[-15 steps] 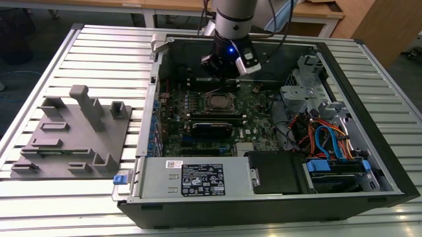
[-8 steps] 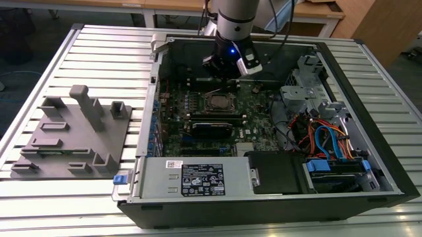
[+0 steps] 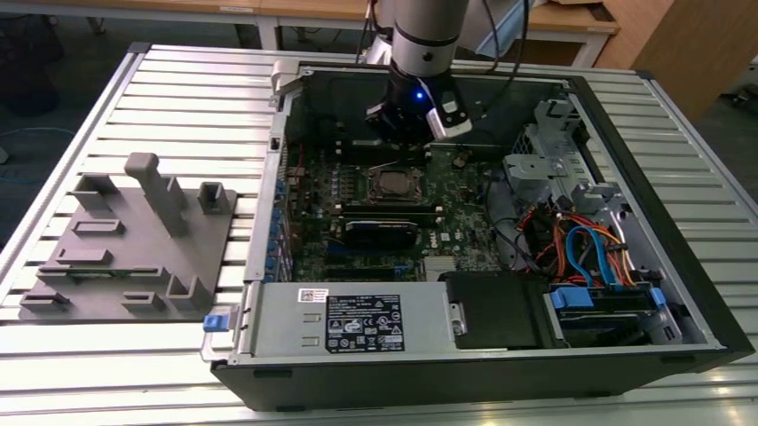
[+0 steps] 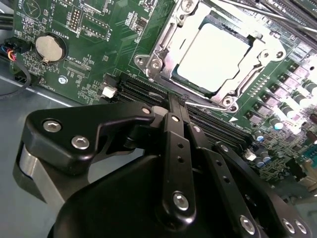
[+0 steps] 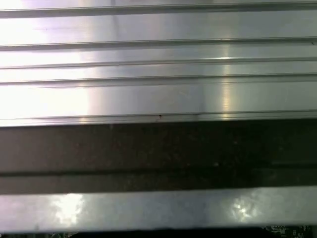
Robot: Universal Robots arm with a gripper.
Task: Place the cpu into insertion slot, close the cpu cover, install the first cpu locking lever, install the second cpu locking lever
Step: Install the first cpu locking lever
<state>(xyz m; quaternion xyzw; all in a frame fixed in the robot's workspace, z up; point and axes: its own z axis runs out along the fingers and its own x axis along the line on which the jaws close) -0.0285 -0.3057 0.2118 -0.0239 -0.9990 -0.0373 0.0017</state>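
Black end effector (image 4: 174,106) fingers are pressed together, grasping nothing, just beside the insertion slot (image 4: 213,54); beyond them the cpu (image 4: 213,57) lies seated there, framed by the lowered cpu cover (image 4: 166,37) on the green motherboard (image 4: 89,59)

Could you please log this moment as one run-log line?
cpu: seated in insertion slot | cpu cover: closed | gripper: above memory slots, holding nothing

case walls (image 3: 290,115) hem insertion slot (image 3: 395,185); open above.
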